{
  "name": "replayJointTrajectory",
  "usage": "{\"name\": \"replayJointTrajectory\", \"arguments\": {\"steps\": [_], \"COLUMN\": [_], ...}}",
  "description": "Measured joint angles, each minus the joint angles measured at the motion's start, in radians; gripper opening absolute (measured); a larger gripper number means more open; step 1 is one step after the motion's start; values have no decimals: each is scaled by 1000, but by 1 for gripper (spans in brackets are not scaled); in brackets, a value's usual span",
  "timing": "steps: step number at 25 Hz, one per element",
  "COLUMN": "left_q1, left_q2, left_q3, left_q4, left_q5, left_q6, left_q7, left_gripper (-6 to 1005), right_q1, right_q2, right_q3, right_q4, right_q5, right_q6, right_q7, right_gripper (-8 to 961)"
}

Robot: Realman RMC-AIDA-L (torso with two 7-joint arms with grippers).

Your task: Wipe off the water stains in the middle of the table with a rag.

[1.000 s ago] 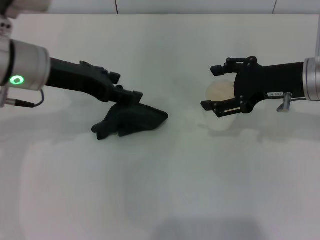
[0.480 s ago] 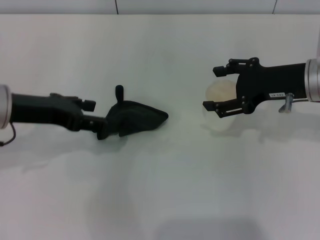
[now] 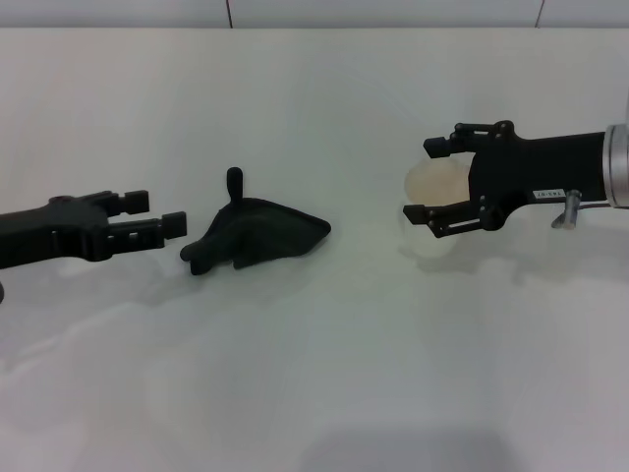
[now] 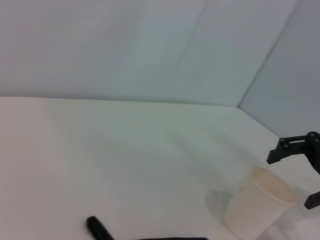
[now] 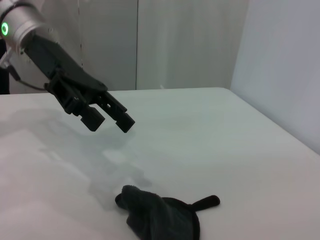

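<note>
No writing was legible. The left end effector [image 3: 157,224] had released the rag [image 3: 257,234] and withdrawn; the right end effector [image 3: 430,180] stayed spread around the cup [image 3: 432,200].

Bare white worktop [image 3: 314,374] stretches across the whole near side and between rag [image 3: 257,236] and paper cup [image 3: 432,211]. The rag lies left of centre, its tail sticking up. The left gripper [image 3: 147,225], fingers apart, hangs just beside it. The right gripper [image 3: 432,179] straddles the cup, blocking that side.
</note>
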Motion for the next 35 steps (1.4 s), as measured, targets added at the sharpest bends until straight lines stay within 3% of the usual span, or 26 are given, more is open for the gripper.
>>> {"name": "replayJointTrajectory", "arguments": {"steps": [4, 6, 14, 35], "left_q1": [-13, -13, -2, -7], "left_q2": [21, 14, -7, -3], "left_q3": [-39, -40, -42, -39], "left_q4": [-110, -114, -115, -139], "left_q5": [0, -1, 1, 54], "left_q6": [-7, -15, -52, -66], "left_q7": [176, 287, 471, 381], "left_gripper": [890, 890, 889, 879], "right_q1": [3, 1, 0, -2], "right_q2": [1, 0, 1, 2], "right_q3": [-1, 0, 1, -17], "right_q4": [7, 8, 17, 22], "right_q5": [0, -1, -2, -27], "right_q6": [0, 0, 0, -21], "right_q7": [0, 0, -2, -13], "right_gripper": [868, 868, 868, 868]}}
